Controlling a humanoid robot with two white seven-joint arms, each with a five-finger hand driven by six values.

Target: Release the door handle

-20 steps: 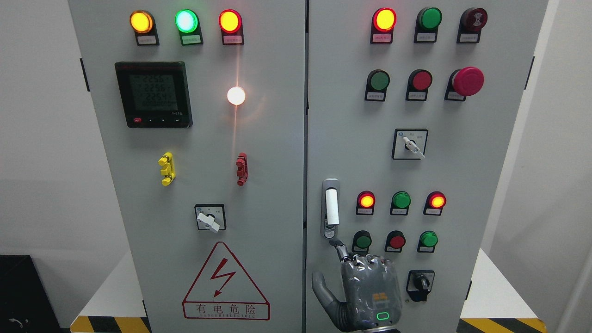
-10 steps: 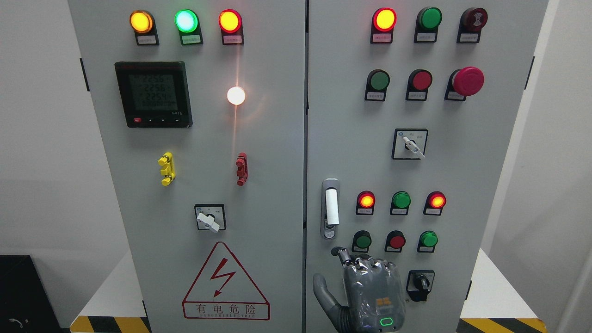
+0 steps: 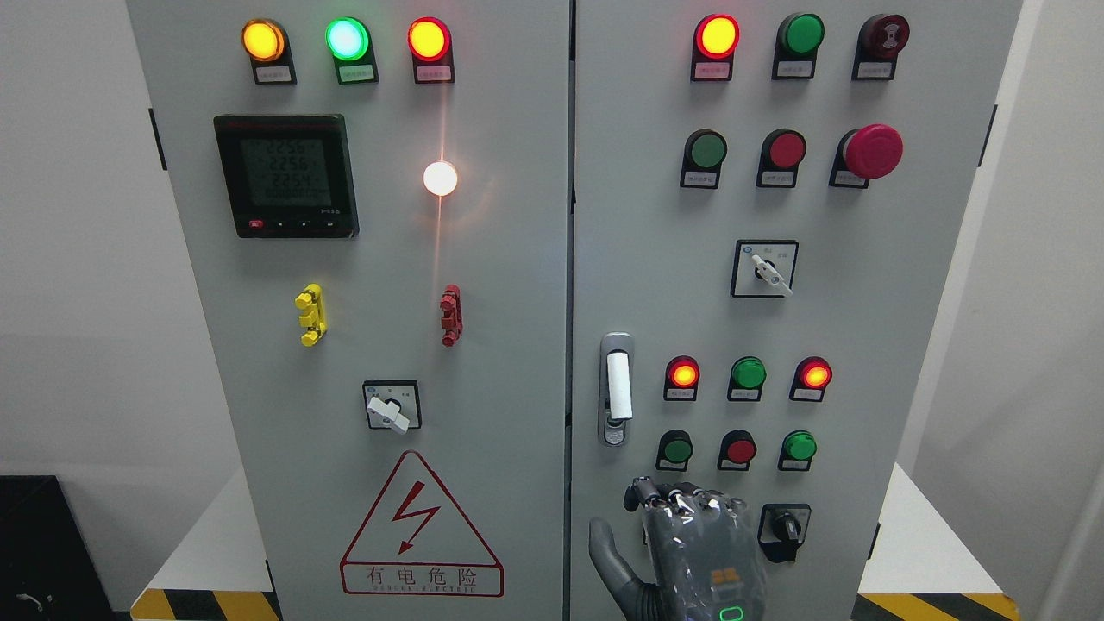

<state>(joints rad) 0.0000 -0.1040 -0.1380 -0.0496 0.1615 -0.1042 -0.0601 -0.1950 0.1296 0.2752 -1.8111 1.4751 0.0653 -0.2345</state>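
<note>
From my head camera I see the right robot hand (image 3: pixel 690 539) rising from the bottom edge just right of centre, its grey back facing me. Its fingers (image 3: pixel 668 498) are curled together at the knuckles and the thumb (image 3: pixel 606 552) sticks out to the left; it clasps nothing. It sits below the silver door handle with a white grip (image 3: pixel 617 388), clearly apart from it, with bare panel between the fingertips and the handle's lower end.

The handle stands upright near the left edge of the light grey right cabinet door (image 3: pixel 862 345), just beside the seam with the left cabinet door (image 3: pixel 509 345). To the handle's right I see a row of lit red, green and red lamps (image 3: pixel 748 373), and under them green, red and green push buttons (image 3: pixel 739 448). A black rotary switch (image 3: pixel 783 526) lies just right of the hand.

On the left door I read a black digital meter (image 3: pixel 286 176), a glowing white lamp (image 3: pixel 440 178) and a red triangular warning sign (image 3: pixel 421 526).

I cannot see my left arm.
</note>
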